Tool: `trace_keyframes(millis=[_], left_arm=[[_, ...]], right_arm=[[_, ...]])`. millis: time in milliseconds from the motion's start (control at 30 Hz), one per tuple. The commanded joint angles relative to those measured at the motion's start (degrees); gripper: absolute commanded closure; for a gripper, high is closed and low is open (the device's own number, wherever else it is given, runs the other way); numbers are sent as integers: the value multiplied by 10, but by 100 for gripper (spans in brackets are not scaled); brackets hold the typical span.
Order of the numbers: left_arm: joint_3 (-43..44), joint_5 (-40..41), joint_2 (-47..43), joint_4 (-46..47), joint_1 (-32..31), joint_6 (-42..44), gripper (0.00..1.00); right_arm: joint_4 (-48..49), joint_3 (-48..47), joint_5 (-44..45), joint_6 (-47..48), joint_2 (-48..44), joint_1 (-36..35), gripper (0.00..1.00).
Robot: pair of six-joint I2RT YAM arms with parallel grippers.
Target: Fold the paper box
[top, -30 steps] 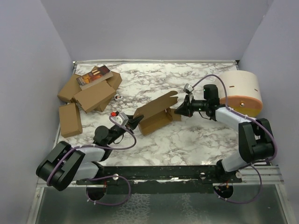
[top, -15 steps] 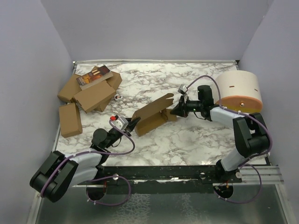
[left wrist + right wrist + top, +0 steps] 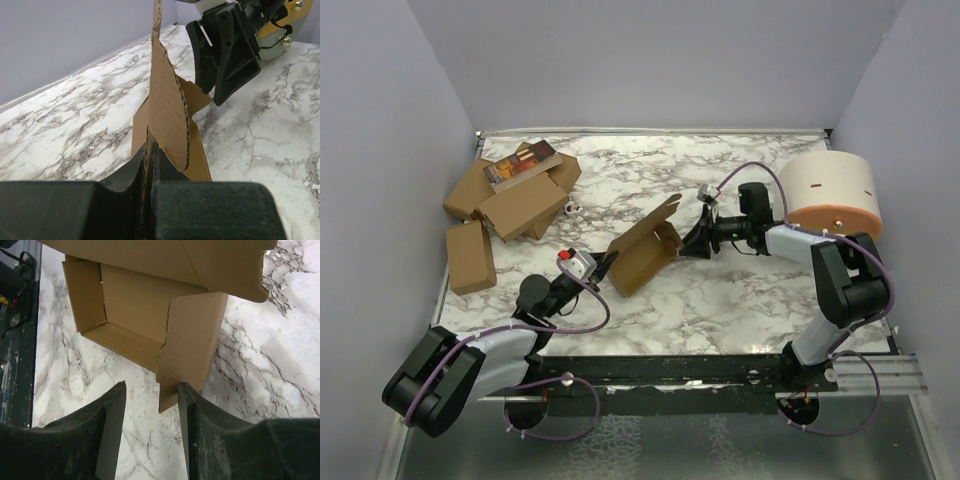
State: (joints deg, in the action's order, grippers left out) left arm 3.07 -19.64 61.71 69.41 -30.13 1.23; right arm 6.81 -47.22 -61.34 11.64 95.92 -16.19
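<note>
**A:** Holding the paper box [image 3: 642,252] steady matters most, I'd say. It sits near the middle of the marble worktop [image 3: 740,300], between the two arms. The left gripper [image 3: 603,266] has its fingers [image 3: 200,210] clamped on the edge of one cardboard panel.

**B:** And the right gripper [image 3: 692,243]?

**A:** Its fingers [image 3: 107,430] stand partly parted and hold nothing. In the right wrist view, the corner of an end flap [image 3: 192,335] hangs in the gap, close by one finger.

**B:** So the step in hand is tucking that flap in?

**A:** That's my reading. I'd press on the flap's broad face, toward the open inside of the tray, not on its ragged corner. The left pinch should stay firm too, or the whole carton may slide or turn on the smooth worktop. Thin board like this probably buckles if it's pushed away from its crease.

**B:** How does the box look?

**A:** It's plain brown, thin corrugated board, and half formed. There's a shallow tray with its base and walls up, and the big lid panel [image 3: 150,255] stands open, tilted above it. The end flap by the right fingers hangs loose, with a stepped edge. The smallest detail is a little curved cut at the lid's corner.
</note>
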Motion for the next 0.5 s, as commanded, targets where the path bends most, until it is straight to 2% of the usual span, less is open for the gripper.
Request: trace_keyframes(millis=[0,200,367,467], left_arm=[[-10,-2,-5,-6,-2,10,100],[-14,-3,-10,-5,-2,10,100],[-18,4,-16,-5,-2,10,100],[-18,5,-17,-4,-2,10,100]], right_arm=[[-6,-29,-46,-9,22,-3,50],[-45,-79,-91,-10,66,-3,44],[-91,-118,-144,-10,89,-3,22],[-135,-148,-174,-7,110,-3,21]])
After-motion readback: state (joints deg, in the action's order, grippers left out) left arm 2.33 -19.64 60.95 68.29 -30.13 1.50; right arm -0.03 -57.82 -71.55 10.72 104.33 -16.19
